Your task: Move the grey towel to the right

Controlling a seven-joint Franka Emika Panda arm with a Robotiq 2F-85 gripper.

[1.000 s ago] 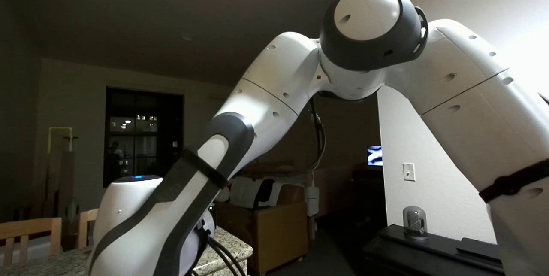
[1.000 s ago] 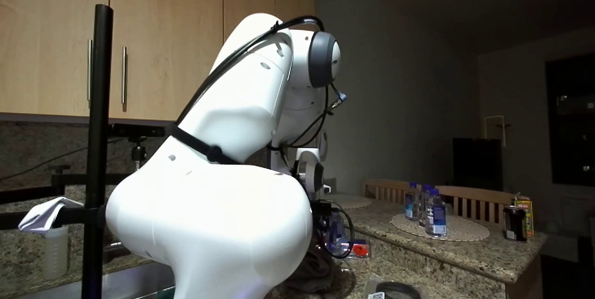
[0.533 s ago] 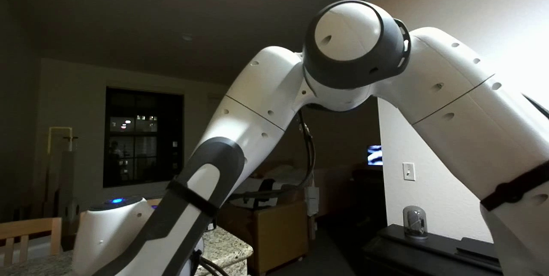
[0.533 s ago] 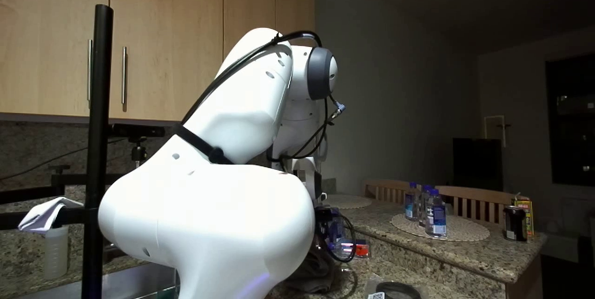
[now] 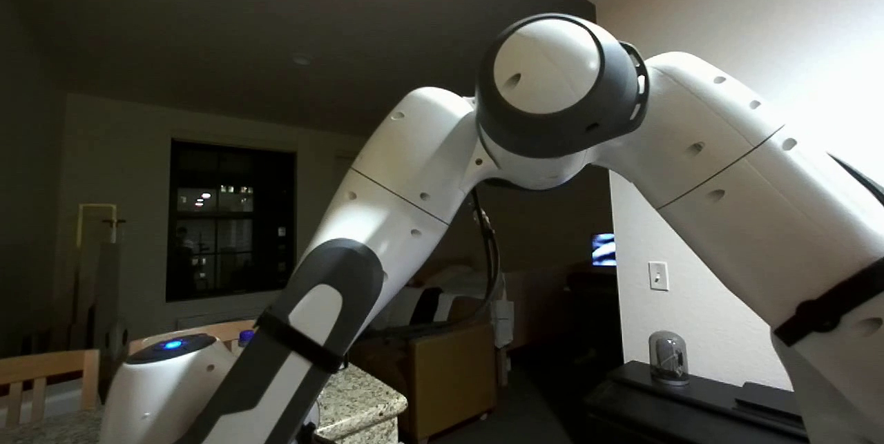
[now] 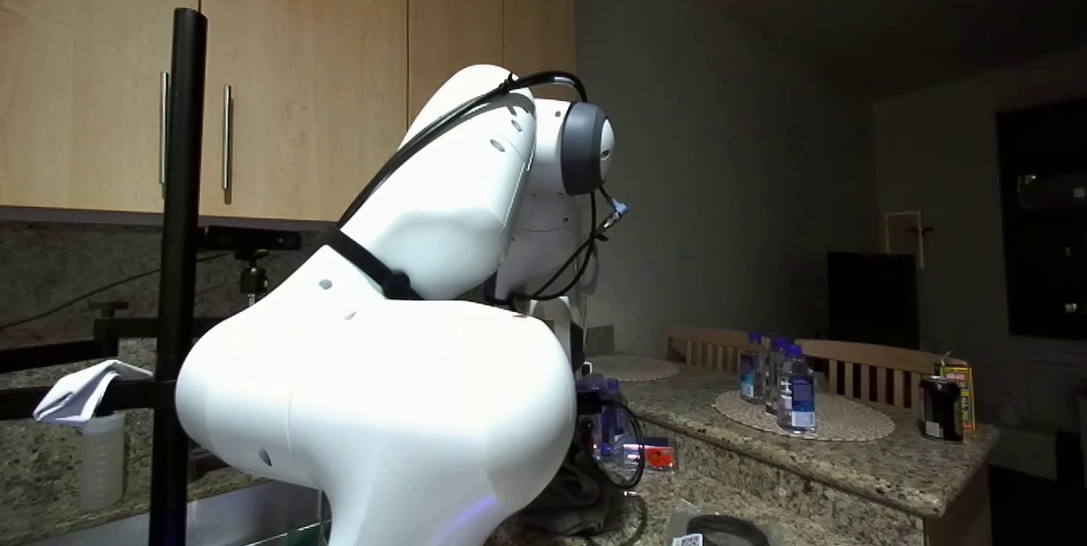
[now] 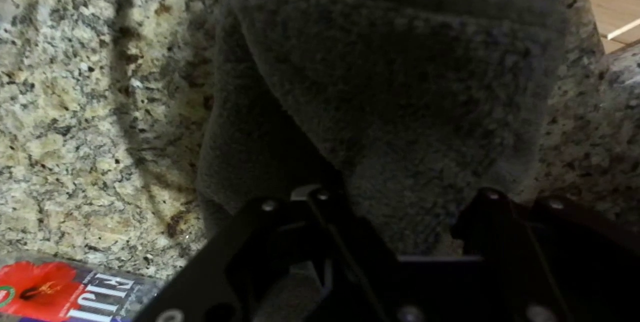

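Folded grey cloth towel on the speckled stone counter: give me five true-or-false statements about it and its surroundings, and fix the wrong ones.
1. The folded dark grey cloth towel lies on the speckled stone counter. True.
2. The black two-finger gripper is closed on the towel. False: it stands open, with towel showing in the gap.
3. Three clear plastic bottles with blue caps stand upright on a round woven placemat. True.
4. The black cylindrical can stands on that placemat. False: the can is beside it, on the raised stone ledge.
5. The wrist view shows a red-flower label reading FIJI. True.
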